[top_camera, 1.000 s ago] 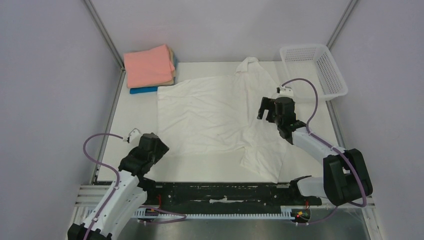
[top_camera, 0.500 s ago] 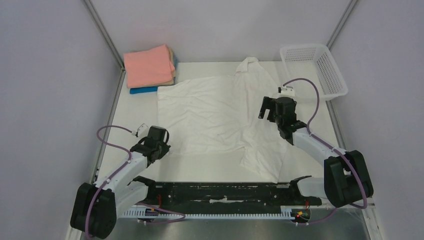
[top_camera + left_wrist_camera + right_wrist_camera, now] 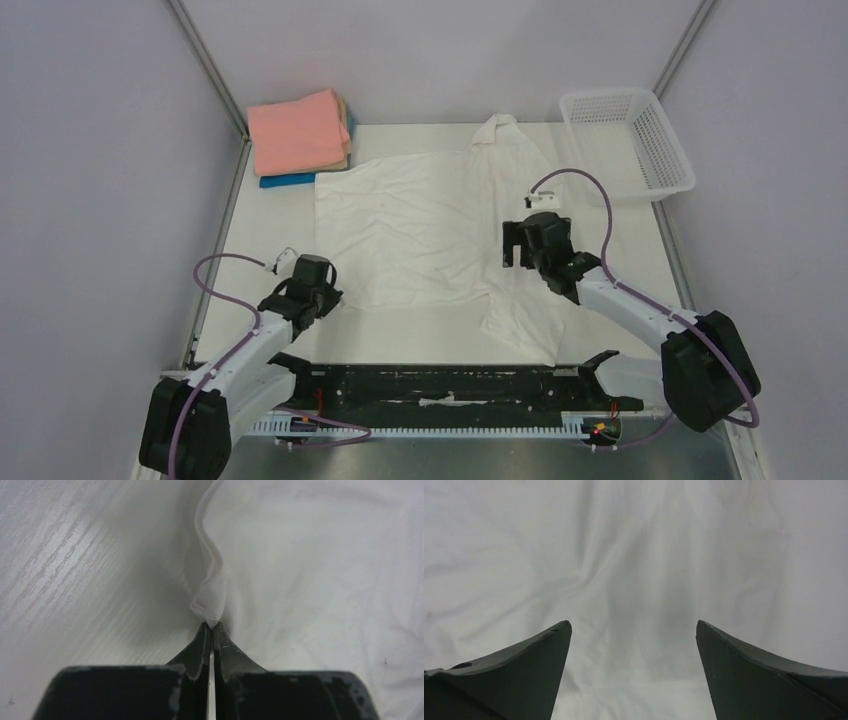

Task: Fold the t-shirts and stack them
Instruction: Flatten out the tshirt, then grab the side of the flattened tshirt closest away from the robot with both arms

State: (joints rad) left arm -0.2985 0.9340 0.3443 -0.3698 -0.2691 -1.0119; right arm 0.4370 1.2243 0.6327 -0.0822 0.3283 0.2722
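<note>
Pale lavender walls (image 3: 100, 220) closed in the white counter (image 3: 268, 235) on three sides. At the upper right of the frame the white lattice basket (image 3: 650, 150) sat against the wall, and I saw only its own mesh floor and sides.

At the upper left lay the folded stack: the salmon-pink shirt (image 3: 297, 132) on top, the tan shirt (image 3: 338, 165) a thin edge beneath it, and the blue shirt (image 3: 285, 181) poking out at the bottom. The white t-shirt (image 3: 420, 230) lay spread across the middle, collar toward the right of the frame, its upper left corner just beside the blue layer.

My left claw (image 3: 210, 630) was clenched on the white t-shirt's lower left corner, and the cloth rose in a ridge from its tips. My right claw (image 3: 634, 625) stood released, fingers wide apart, over wrinkled cloth on the shirt's right side. It was not touching the cloth.

Bare counter ran in a broad strip down the left, between the shirt's edge and the wall. A narrower strip lay between the lower edge and the black rail (image 3: 450, 385).
</note>
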